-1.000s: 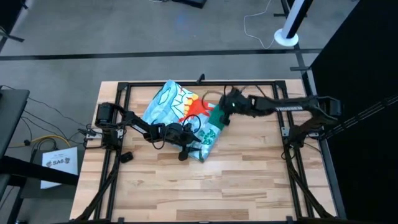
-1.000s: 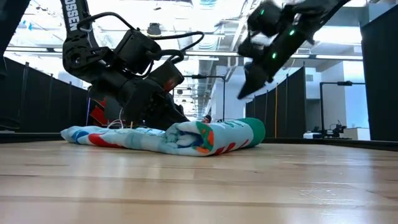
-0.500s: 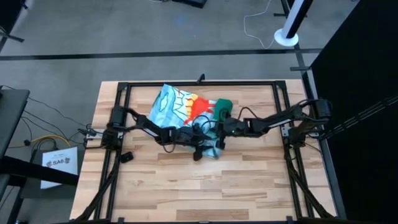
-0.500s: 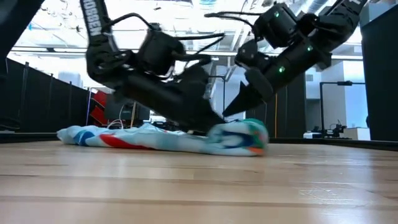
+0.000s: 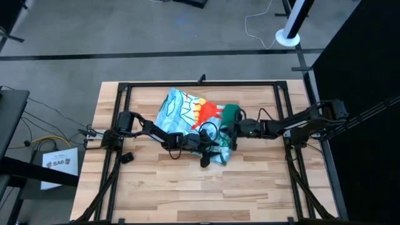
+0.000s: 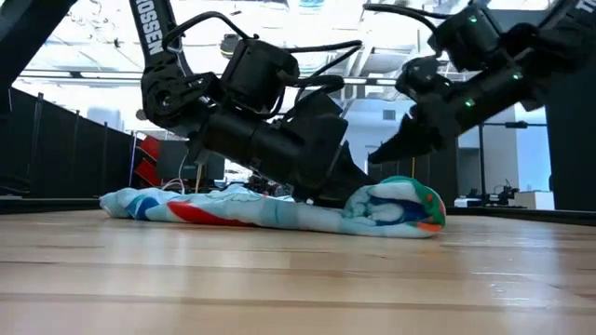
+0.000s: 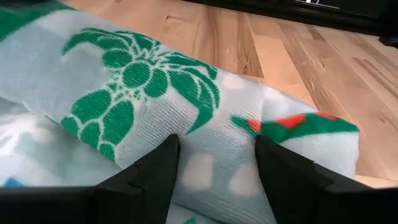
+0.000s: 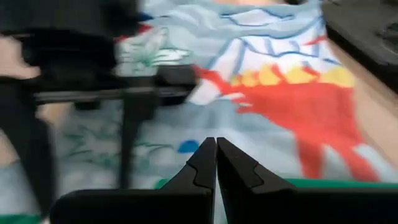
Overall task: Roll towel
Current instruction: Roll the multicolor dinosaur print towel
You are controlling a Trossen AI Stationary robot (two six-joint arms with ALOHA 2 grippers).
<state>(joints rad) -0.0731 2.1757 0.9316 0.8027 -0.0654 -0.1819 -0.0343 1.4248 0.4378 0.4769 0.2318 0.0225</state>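
1. One towel (image 5: 187, 112) is seen on the wooden table (image 5: 187, 194), partly rolled at its right end, the rest spread flat toward the far left.
2. Two grippers are counted: the left gripper (image 7: 214, 152) is spread, its fingers pressed into the roll; the right gripper (image 8: 216, 163) is pressed together just over the towel.
3. "SA8" is read on a label (image 5: 59, 163) left of the table.

A wooden table (image 5: 187, 187) stands on grey floor (image 5: 125, 31); black partitions (image 6: 56, 149) line the bright room.
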